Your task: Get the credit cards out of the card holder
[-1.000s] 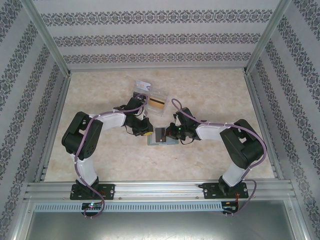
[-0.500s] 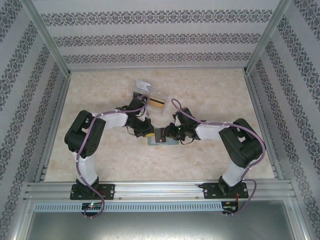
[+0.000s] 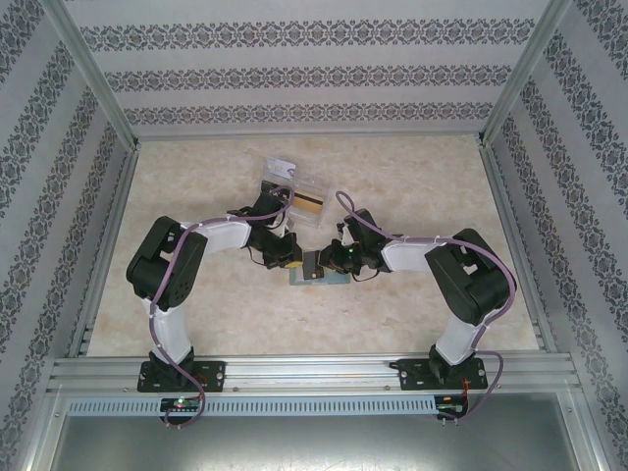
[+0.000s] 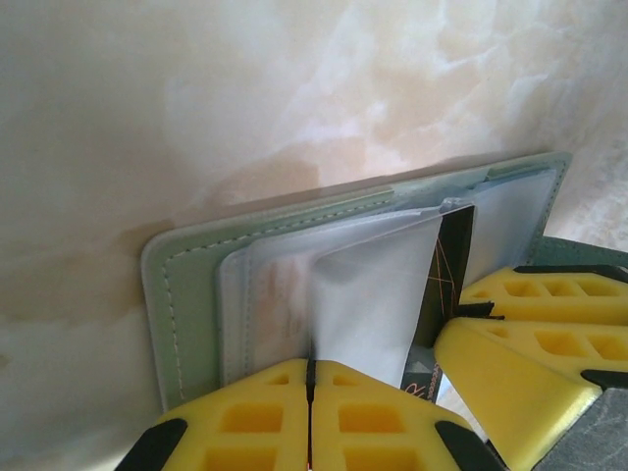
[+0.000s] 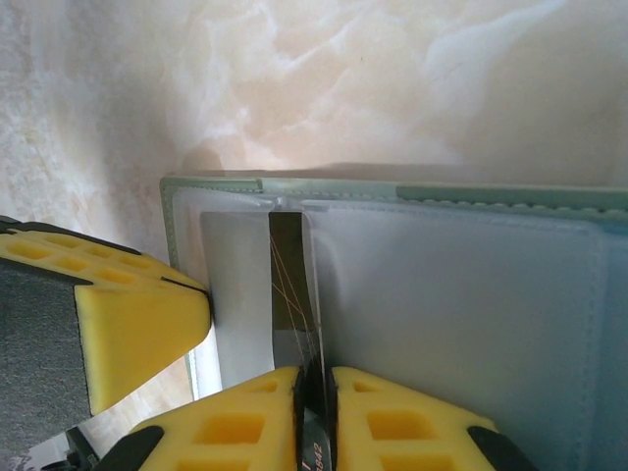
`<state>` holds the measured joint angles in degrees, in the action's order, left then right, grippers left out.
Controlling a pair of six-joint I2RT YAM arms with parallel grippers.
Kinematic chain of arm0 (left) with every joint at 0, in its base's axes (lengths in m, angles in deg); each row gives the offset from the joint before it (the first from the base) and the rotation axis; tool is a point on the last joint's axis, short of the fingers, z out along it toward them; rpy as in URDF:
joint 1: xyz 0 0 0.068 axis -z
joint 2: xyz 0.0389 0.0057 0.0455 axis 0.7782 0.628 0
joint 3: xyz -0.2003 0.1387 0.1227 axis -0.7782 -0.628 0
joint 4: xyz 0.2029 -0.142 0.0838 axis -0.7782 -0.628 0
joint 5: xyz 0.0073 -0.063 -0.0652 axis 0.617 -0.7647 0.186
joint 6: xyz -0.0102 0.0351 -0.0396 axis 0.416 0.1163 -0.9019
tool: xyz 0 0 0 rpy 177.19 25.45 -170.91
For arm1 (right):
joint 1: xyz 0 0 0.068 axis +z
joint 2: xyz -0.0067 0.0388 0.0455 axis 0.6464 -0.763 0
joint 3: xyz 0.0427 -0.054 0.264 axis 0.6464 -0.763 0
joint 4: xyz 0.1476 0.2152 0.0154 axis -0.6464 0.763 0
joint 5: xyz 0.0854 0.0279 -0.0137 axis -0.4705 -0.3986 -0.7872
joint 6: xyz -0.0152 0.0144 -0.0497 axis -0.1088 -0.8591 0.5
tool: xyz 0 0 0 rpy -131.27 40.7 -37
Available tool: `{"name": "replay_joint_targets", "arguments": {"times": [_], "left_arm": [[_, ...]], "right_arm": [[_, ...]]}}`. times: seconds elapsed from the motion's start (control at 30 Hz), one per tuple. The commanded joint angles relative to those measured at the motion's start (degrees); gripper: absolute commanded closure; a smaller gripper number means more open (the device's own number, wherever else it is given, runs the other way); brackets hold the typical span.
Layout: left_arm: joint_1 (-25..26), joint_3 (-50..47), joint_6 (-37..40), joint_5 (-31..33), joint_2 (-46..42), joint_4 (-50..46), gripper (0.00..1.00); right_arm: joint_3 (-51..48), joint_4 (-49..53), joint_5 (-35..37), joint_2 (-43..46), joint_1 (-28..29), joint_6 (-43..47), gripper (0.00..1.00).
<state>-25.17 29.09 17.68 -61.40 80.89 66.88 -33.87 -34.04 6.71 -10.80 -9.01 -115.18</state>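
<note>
The pale grey-green card holder (image 3: 316, 276) lies open on the table between the two arms. My left gripper (image 4: 311, 368) is shut on a clear plastic sleeve (image 4: 368, 294) of the card holder (image 4: 191, 285) and lifts it off the panel. My right gripper (image 5: 316, 378) is slightly open, closing on the edge of a dark grey-black credit card (image 5: 289, 275), which stands partly inside a sleeve of the holder (image 5: 471, 294). From above, the left gripper (image 3: 291, 257) and right gripper (image 3: 328, 260) nearly touch over the holder. The dark card (image 4: 446, 285) shows beside the lifted sleeve.
A clear plastic compartment box (image 3: 294, 188) stands just behind the grippers, with a gold-orange card (image 3: 308, 204) in it and a white card (image 3: 280, 167) at its far side. Metal frame rails border the marbled table on both sides and at the front.
The right gripper loosened for a moment and is now closing again on the dark card. Both grippers stayed nearly in place over the holder.
</note>
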Motion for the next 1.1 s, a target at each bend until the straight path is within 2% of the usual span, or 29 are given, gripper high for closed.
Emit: {"name": "replay_joint_targets", "arguments": {"times": [0.0,0.13,0.27,0.43,0.6,0.8,0.9,1.07], "left_arm": [[0.6,-0.2,1.2,5.5,-0.5,-5.0,0.92],[0.4,-0.3,1.3,6.2,-1.8,-5.2,0.87],[0.3,-0.2,1.1,5.9,-2.4,-5.1,0.87],[0.2,-0.1,1.1,5.3,-2.5,-4.6,0.87],[0.0,0.1,0.4,3.4,-3.6,-3.0,0.81],[-1.8,0.2,-1.2,-2.2,-7.8,2.7,0.63],[-2.5,-1.0,-2.9,-4.5,-10.6,7.4,0.53],[-4.7,-4.7,-7.5,-11.8,-14.1,18.8,0.28]], "right_arm": [[0.8,-1.4,-1.3,0.4,0.0,-0.5,0.89],[-0.5,-0.3,0.1,3.1,-0.3,-0.5,0.95],[-2.7,0.6,0.3,4.9,-1.1,-0.6,0.99],[-4.7,1.2,0.4,6.0,-1.6,0.3,1.00],[-6.1,0.9,2.1,8.4,-2.3,2.5,1.00],[-6.3,0.7,3.5,15.3,-3.3,5.7,1.00],[-6.5,0.0,2.0,18.8,-4.4,6.2,1.00],[-6.9,-3.4,-2.9,23.5,-6.2,4.5,1.00]]}}
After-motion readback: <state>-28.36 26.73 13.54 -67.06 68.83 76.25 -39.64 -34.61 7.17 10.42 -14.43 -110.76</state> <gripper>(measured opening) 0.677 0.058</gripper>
